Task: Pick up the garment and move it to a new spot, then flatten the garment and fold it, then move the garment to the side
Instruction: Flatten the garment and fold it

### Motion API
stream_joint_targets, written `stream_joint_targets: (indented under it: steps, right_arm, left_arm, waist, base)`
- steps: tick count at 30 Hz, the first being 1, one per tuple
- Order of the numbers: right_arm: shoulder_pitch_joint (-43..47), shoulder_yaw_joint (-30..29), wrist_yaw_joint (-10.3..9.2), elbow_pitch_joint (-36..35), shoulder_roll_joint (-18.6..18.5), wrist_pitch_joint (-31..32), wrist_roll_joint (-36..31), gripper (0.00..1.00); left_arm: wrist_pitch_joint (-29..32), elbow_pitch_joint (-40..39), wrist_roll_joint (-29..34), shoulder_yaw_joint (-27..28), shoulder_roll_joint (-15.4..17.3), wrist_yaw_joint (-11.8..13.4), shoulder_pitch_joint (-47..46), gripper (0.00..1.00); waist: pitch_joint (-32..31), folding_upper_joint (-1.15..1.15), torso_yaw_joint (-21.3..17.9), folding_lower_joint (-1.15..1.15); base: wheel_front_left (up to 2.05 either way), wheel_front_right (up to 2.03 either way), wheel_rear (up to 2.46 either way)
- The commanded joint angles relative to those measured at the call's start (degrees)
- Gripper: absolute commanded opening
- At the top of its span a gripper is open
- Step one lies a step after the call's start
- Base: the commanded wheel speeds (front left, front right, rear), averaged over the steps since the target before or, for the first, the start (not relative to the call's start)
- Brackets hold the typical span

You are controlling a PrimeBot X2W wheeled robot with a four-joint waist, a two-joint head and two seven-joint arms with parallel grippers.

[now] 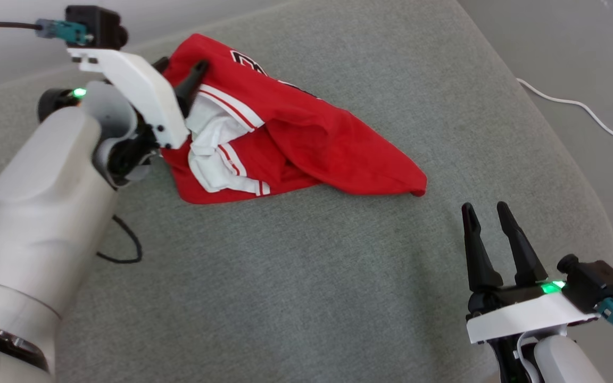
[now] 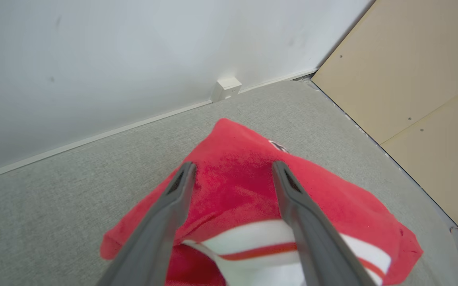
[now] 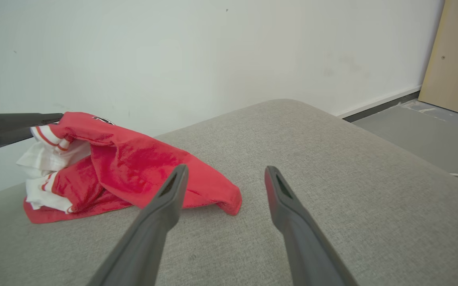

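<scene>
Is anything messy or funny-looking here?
Yes. The red shirt lies crumpled in a lopsided heap on the grey cushion. Its white striped part is bunched up at one end instead of lying flat. The left gripper is open over that end. Nothing looks torn or spilled.

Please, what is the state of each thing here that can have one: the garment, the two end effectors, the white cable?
garment: crumpled, not flattened or folded, lying on the grey cushion.
left end effector: open, fingers at the garment's bunched end, not clamped on it.
right end effector: open, empty, apart from the garment.
white cable: lying loose on the floor.
</scene>
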Motion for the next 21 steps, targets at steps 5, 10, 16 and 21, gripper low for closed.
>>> stream_joint_targets:
  steps: [5,10,16,21]
  right_arm:
    - [2.06,-1.87,-0.15,1.41,-0.08,0.01,-3.29,1.0]
    - [3.75,-3.55,-0.15,1.34,-0.11,0.01,-6.47,1.0]
    - [5.8,-4.95,-0.15,0.07,-0.12,0.01,-8.74,1.0]
    - [6.58,-6.49,-0.15,-2.03,-0.09,0.01,-9.68,1.0]
  left_arm:
    - [-3.85,-7.48,-2.86,-4.0,1.57,-0.09,1.08,1.0]
    - [-10.54,-14.16,-3.24,-7.52,3.62,-0.11,4.09,1.0]
    - [-19.7,-17.75,-2.69,-8.26,3.73,0.69,11.89,1.0]
    - [-23.58,-19.56,-3.16,-8.03,1.52,3.68,19.42,1.0]
  waist:
    - [-5.24,0.0,5.2,-0.01]
    - [-9.46,0.0,9.79,-0.01]
    - [-11.67,0.0,13.77,-0.01]
    - [-11.38,0.0,15.2,-0.01]
  base:
    - [0.0,0.0,0.0]
    - [0.0,0.0,0.0]
    - [0.0,0.0,0.0]
    - [0.0,0.0,0.0]
